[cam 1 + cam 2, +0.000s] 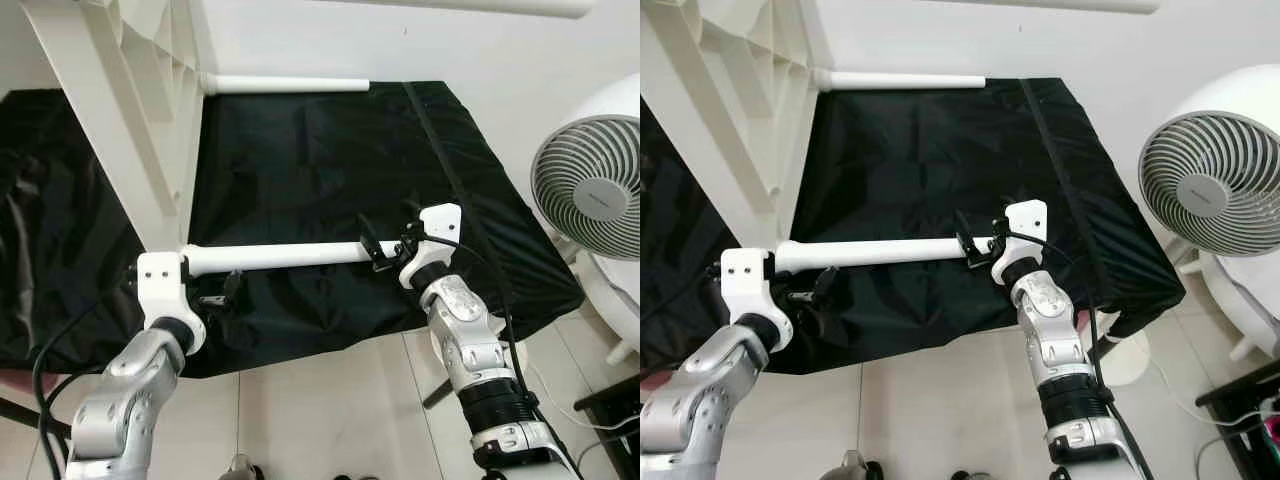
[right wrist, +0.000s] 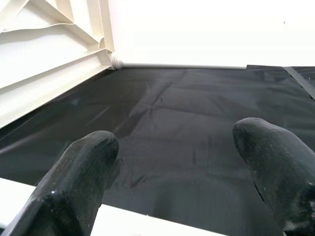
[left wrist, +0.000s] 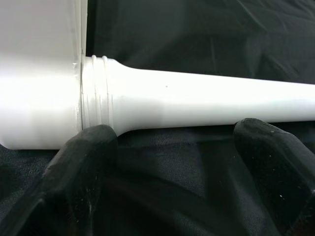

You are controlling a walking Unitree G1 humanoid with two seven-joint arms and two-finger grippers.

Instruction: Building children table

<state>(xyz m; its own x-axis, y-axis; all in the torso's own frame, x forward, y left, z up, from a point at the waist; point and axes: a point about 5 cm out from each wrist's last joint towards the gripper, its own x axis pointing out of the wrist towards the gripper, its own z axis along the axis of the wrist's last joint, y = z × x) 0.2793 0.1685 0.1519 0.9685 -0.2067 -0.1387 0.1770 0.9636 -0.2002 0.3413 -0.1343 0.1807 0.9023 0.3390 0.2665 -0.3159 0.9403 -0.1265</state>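
The left hand (image 1: 222, 292), lower left of the frame, has its fingers spread and gripping nothing just below the threaded root of the near leg (image 1: 280, 255), while the right hand (image 1: 385, 248) at centre is likewise spread wide at that leg's free tip, also closed on nothing. My reading is that the leg is being screwed into the upturned white tabletop (image 1: 120, 120) at upper left; next, the hands must close on the leg and turn it home. A second leg (image 1: 285, 85) lies across the black-covered surface (image 1: 320, 170), and a fan (image 1: 590, 185) stands at the right edge, near the right arm.
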